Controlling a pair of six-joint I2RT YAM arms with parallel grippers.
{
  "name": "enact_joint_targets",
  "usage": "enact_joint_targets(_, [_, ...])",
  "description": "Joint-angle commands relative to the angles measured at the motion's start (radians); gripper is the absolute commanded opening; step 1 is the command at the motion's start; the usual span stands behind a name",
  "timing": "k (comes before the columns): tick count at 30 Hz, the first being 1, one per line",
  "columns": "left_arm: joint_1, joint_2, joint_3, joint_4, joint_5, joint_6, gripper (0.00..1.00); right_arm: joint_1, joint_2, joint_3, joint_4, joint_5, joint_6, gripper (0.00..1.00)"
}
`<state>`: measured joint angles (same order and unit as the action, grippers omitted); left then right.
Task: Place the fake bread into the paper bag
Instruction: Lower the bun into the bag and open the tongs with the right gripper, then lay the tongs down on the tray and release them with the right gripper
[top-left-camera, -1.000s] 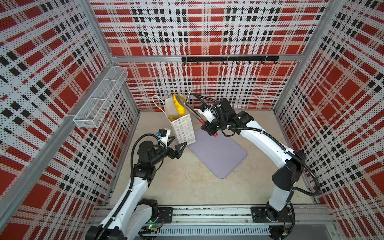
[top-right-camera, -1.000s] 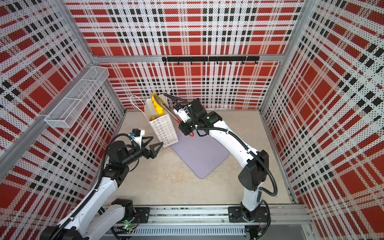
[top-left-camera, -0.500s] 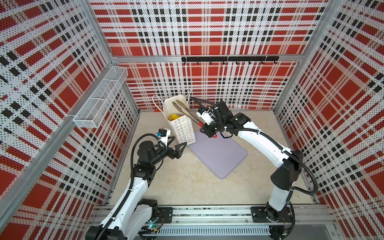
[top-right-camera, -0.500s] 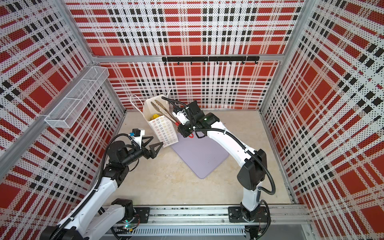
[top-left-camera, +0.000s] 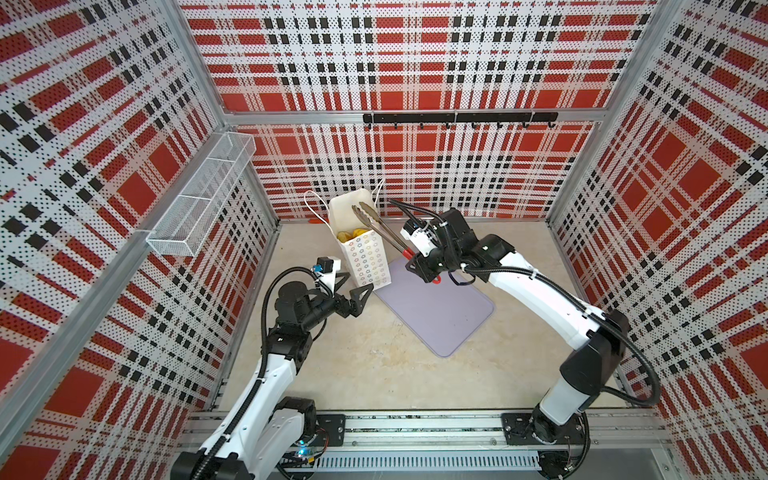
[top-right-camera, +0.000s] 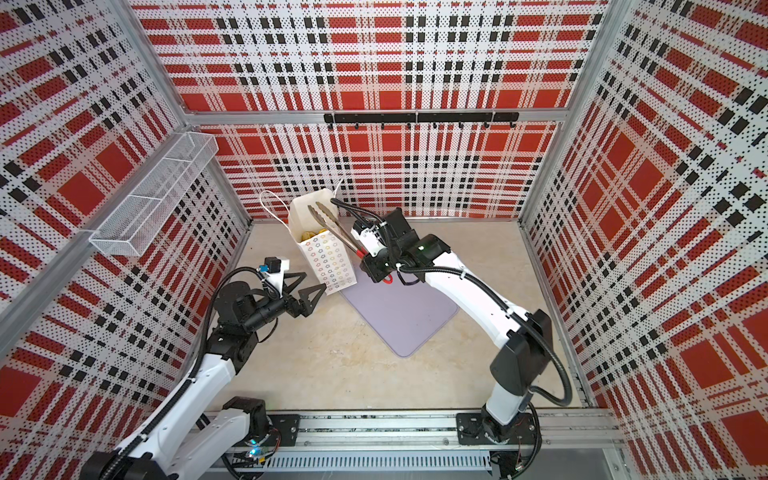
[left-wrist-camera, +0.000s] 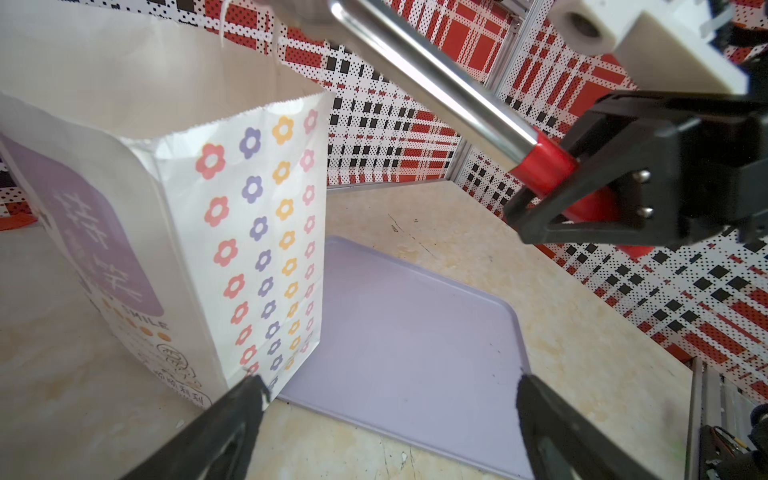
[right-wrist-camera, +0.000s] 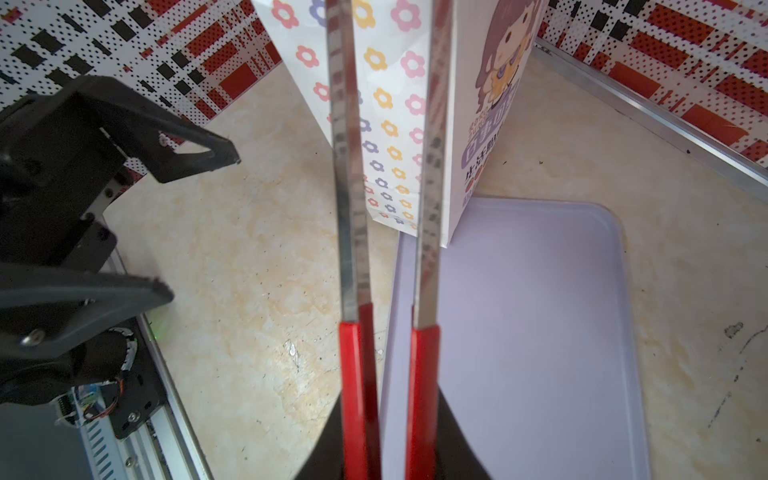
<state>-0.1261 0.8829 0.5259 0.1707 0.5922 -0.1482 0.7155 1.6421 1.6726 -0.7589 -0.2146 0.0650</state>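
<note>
The white paper bag (top-left-camera: 365, 259) (top-right-camera: 328, 262) stands upright at the back left, on the corner of the lavender tray (top-left-camera: 440, 307). Yellow fake bread (top-left-camera: 351, 235) (top-right-camera: 309, 235) lies inside it. My right gripper (top-left-camera: 415, 262) (top-right-camera: 370, 266) (right-wrist-camera: 390, 440) is shut on the red handles of the metal tongs (top-left-camera: 380, 226) (top-right-camera: 332, 222) (right-wrist-camera: 386, 353). The tong tips stand slightly apart over the bag's mouth with nothing between them. My left gripper (top-left-camera: 353, 291) (top-right-camera: 305, 289) (left-wrist-camera: 390, 386) is open beside the bag's lower front corner (left-wrist-camera: 249, 232), holding nothing.
A white wire-mesh basket (top-left-camera: 199, 203) hangs on the left wall and a black hook rail (top-left-camera: 457, 118) on the back wall. The tray (left-wrist-camera: 407, 332) (right-wrist-camera: 532, 332) lies bare. Patterned walls close in on three sides.
The tongs held a yellow bread over the bag a second ago; it has dropped inside and the tongs have sprung slightly apart. The left arm has stayed still.
</note>
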Motion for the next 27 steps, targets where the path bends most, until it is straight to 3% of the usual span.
enact_joint_targets(1, [-0.006, -0.002, 0.000, -0.003, -0.017, 0.020, 0.97, 0.006, -0.142, -0.076, 0.087, 0.005, 0.037, 0.22])
enact_joint_targets(15, [-0.006, -0.072, -0.005, -0.046, -0.189, 0.050, 0.97, -0.015, -0.465, -0.456, 0.059, 0.133, 0.138, 0.22])
enact_joint_targets(22, [-0.007, -0.079, 0.027, -0.161, -0.363, 0.073, 0.97, -0.026, -0.493, -0.617, 0.054, 0.192, 0.201, 0.23])
enact_joint_targets(27, [0.008, -0.106, 0.061, -0.267, -0.522, 0.020, 1.00, -0.029, -0.419, -0.667, 0.079, 0.204, 0.245, 0.24])
